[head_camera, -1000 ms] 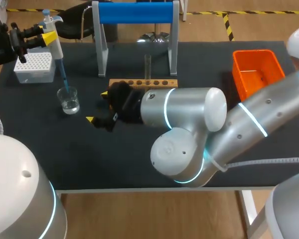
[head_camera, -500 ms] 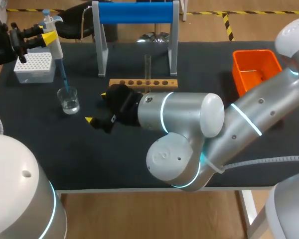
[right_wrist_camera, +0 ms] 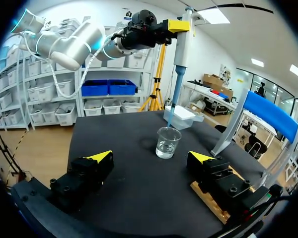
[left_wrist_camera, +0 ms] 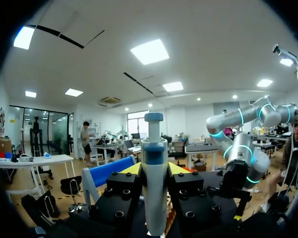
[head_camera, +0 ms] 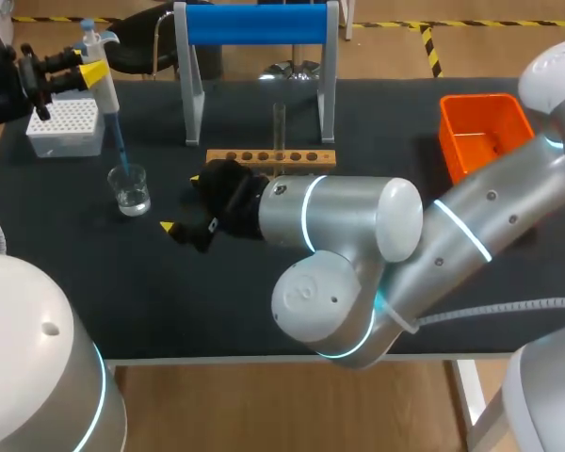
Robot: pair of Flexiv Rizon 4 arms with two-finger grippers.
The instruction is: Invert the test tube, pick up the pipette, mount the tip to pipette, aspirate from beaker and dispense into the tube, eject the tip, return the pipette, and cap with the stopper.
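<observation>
My left gripper (head_camera: pixel 87 73) is shut on the white pipette (head_camera: pixel 102 66), held upright at the back left. The pipette's blue tip (head_camera: pixel 120 146) hangs just above the glass beaker (head_camera: pixel 130 189), which holds clear liquid. In the left wrist view the pipette (left_wrist_camera: pixel 155 188) stands between the yellow-tipped fingers of my left gripper (left_wrist_camera: pixel 155 169). My right gripper (head_camera: pixel 182 201) stands open low over the table, right of the beaker. Ahead of my right gripper (right_wrist_camera: pixel 151 156) I see the beaker (right_wrist_camera: pixel 168 142) and the pipette (right_wrist_camera: pixel 181 44). A test tube (head_camera: pixel 279 127) stands upright in the wooden rack (head_camera: pixel 271 157).
A white tip box (head_camera: pixel 66 127) sits at the back left behind the beaker. The blue-topped stand (head_camera: pixel 256 24) rises behind the rack. An orange bin (head_camera: pixel 485 132) is at the back right. My right arm's big elbow (head_camera: pixel 344 245) covers the table's middle front.
My right arm has shifted slightly to the left, its open gripper staying in place. The left arm with the pipette has stayed still.
</observation>
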